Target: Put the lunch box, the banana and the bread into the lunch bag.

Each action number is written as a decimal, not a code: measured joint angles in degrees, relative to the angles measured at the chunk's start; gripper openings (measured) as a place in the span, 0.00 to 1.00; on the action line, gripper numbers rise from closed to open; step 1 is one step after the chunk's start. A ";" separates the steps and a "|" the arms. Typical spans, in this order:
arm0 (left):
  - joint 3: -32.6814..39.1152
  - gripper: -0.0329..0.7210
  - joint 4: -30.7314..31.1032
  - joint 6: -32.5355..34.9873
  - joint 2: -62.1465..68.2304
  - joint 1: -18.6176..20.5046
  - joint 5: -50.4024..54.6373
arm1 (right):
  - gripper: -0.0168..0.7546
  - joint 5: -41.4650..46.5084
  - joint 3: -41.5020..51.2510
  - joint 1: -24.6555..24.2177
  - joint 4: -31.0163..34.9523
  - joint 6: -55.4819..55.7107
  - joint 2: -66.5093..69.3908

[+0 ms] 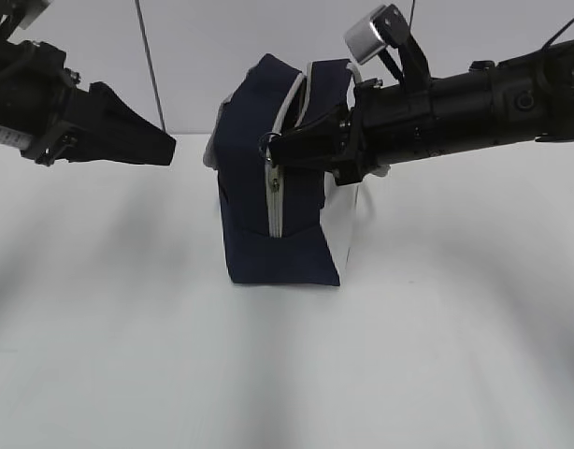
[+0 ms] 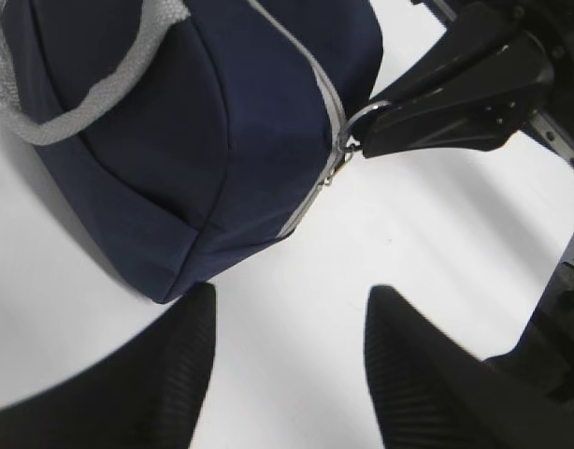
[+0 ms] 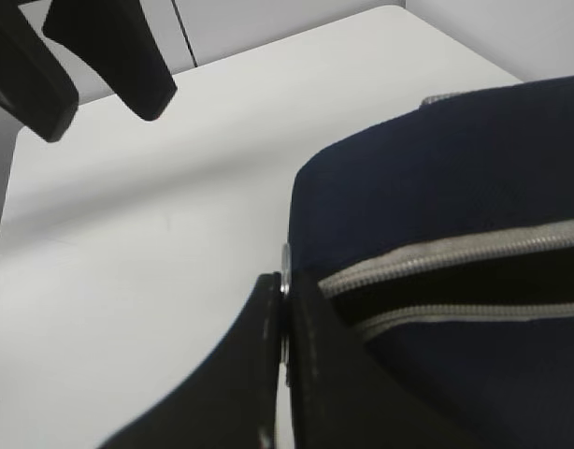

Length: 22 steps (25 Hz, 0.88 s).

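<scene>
Both arms are matte black. The right arm (image 1: 474, 108), at the upper right of the exterior view, is a thick round tube with visible joint seams and a round cap near its far end. A small silver-grey camera box (image 1: 366, 37) sits on a black bracket above its wrist, and a thin dark cable rises behind it. The left arm (image 1: 30, 98), upper left, shows angular black housings with small screws. The left gripper (image 2: 287, 365) has broad, tapering black fingers (image 2: 179, 374) with smooth, plain surfaces.
</scene>
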 joint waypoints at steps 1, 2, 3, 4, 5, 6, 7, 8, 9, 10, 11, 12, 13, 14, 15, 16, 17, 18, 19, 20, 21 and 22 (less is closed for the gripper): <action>0.00 0.54 -0.62 0.63 0.24 0.00 -0.02 | 0.00 -0.30 -0.59 -0.08 -0.25 0.00 0.47; 0.00 0.54 -1.13 1.36 0.40 0.00 -0.07 | 0.00 -0.67 -1.06 -0.12 -0.55 0.00 0.91; 0.00 0.54 -1.47 1.95 0.42 0.00 -0.07 | 0.00 -1.04 -1.37 -0.12 -0.79 0.23 1.22; 0.00 0.54 -2.00 2.71 0.46 0.00 -0.12 | 0.00 -1.17 -1.80 -0.12 -0.95 0.36 1.49; 0.00 0.54 -2.41 3.32 0.55 0.00 -0.12 | 0.00 -1.17 -1.93 -0.12 -1.07 0.59 1.59; 0.00 0.54 -2.51 3.88 0.76 0.00 -0.12 | 0.00 -1.25 -2.20 -0.12 -1.29 0.70 1.72; 0.00 0.54 -2.64 4.20 0.99 0.00 -0.12 | 0.00 -1.25 -2.59 -0.25 -1.41 1.06 1.83; 0.00 0.54 -2.64 4.44 1.45 0.00 -0.12 | 0.00 -1.25 -3.00 -0.49 -1.44 1.31 1.83; 0.00 0.54 -2.69 4.59 1.89 0.00 -0.12 | 0.00 -1.30 -3.41 -0.61 -1.58 1.57 1.83; 0.00 0.54 -2.83 4.66 2.41 0.00 -0.31 | 0.00 -1.42 -3.82 -0.85 -1.67 1.85 1.83; 0.00 0.54 -2.91 4.82 2.90 0.00 -0.37 | 0.00 -1.56 -4.06 -1.18 -1.67 2.11 1.83; 0.00 0.54 -3.26 5.25 3.51 0.00 -0.43 | 0.00 -1.78 -4.46 -1.54 -1.79 2.11 1.83; 0.00 0.54 -3.74 5.79 4.17 0.00 -0.43 | 0.00 -2.09 -4.57 -1.83 -1.79 2.20 1.83; 0.00 0.54 -4.48 6.26 4.71 0.00 -0.49 | 0.00 -2.52 -4.87 -2.20 -1.79 2.20 1.83; 0.00 0.54 -5.22 6.96 5.32 0.00 -0.56 | 0.00 -2.66 -5.15 -2.32 -1.79 2.34 1.83; 0.00 0.54 -5.71 7.53 5.92 0.00 -0.60 | 0.00 -2.83 -5.39 -2.54 -1.79 2.34 1.83; 0.00 0.54 -6.17 8.24 6.41 0.00 -0.74 | 0.00 -2.96 -5.56 -2.76 -1.65 2.34 1.93; 0.00 0.54 -6.59 8.80 6.79 0.00 -0.80 | 0.00 -3.25 -5.98 -2.89 -1.38 2.34 1.93; 0.00 0.54 -7.21 9.50 7.22 0.00 -0.93 | 0.00 -3.48 -6.47 -3.01 -1.24 2.45 2.04; 0.00 0.54 -7.70 10.32 7.53 0.00 -0.91 | 0.00 -3.84 -6.93 -3.01 -1.24 2.45 2.04; 0.00 0.54 -8.29 10.96 7.80 0.00 -0.91 | 0.00 -4.24 -7.57 -3.01 -1.24 2.71 2.04; 0.00 0.54 -8.89 11.71 8.16 0.00 -0.94 | 0.00 -4.52 -8.22 -3.01 -1.24 2.89 2.04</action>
